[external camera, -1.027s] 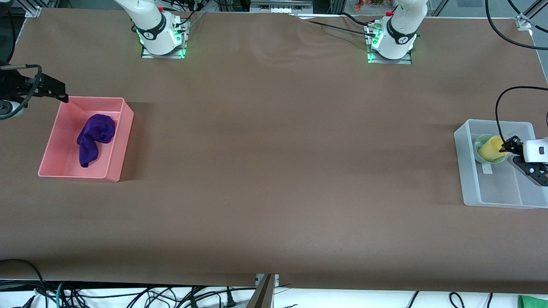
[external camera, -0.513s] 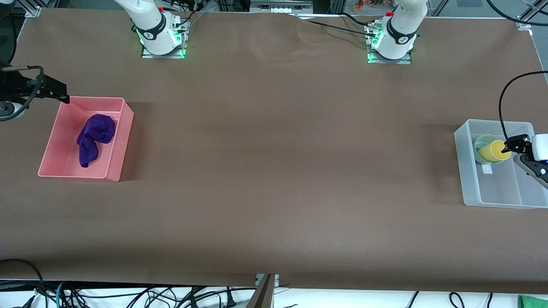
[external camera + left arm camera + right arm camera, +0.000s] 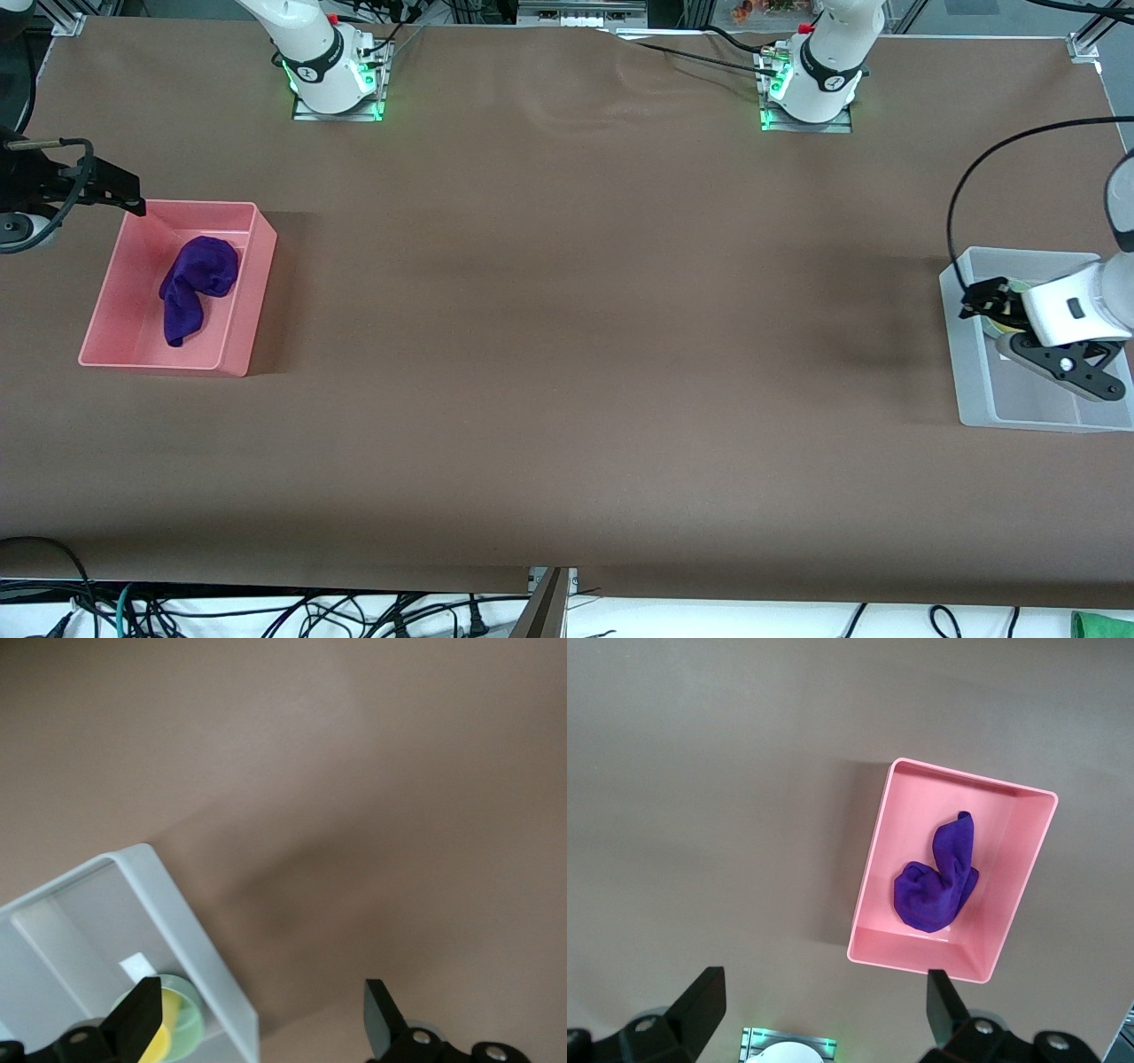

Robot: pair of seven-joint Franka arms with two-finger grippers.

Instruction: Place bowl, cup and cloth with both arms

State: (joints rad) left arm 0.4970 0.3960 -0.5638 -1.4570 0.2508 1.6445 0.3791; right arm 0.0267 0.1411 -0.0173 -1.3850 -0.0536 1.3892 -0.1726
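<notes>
L gripper: over the clear bin at the L arm's end of table, above its wall. Jaws spread wide, nothing between them; L wrist view shows both fingers apart w/ bare table and bin wall in the gap.
R gripper: up in the air over table edge just beside the pink bin, R arm's end. Jaws wide open, empty. Arm waits.
Cup: yellow, sitting inside the bowl; only slivers show in either view, my wrist covers most in front view.
Bowl: mint green, in clear bin, close to the wall toward table centre. Nested w/ cup prob. to save room.
Cloth: purple, crumpled, lies in pink bin, about mid-floor, not touching me.
Why apart: soft item one bin, hard items the other; each arm serves its own end.
Status (my read): all 3 items binned; task looks about done.
Risk: low, L fingers well above bin wall.
</notes>
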